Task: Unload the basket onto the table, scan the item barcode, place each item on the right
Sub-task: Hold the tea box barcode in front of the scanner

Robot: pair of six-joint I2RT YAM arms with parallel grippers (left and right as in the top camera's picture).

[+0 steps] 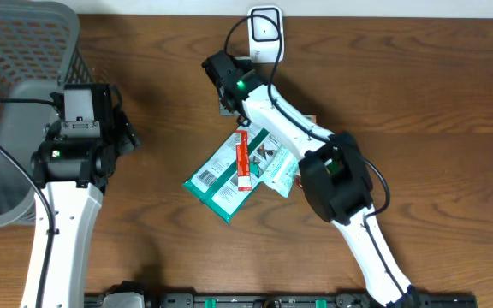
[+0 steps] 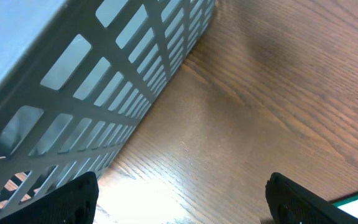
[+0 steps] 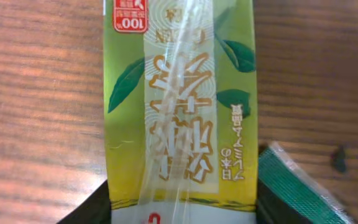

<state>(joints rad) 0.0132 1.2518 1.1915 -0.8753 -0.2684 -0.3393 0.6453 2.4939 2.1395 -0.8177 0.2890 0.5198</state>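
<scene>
Right hand (image 3: 182, 208): its two dark fingers (image 3: 89, 210) stand one at each long edge of a yellow-green plastic tea packet with Japanese print (image 3: 179, 106), partly closed around it. They appear to touch the edges, but a firm hold cannot be confirmed from the wrist view. The overhead view places this hand just beside the white barcode scanner (image 1: 265, 34), on its lower-left side, over the brown wooden bench (image 1: 418, 94). The packet itself is not made out there. Below the scanner lies a green-and-white flat pouch (image 1: 225, 180), with a red stick-shaped pack (image 1: 243, 159) on top of it. Left hand (image 2: 182, 186): fingers spread wide, nothing between them, well to the left of the scanner and beside the grey plastic lattice basket (image 2: 73, 74).
</scene>
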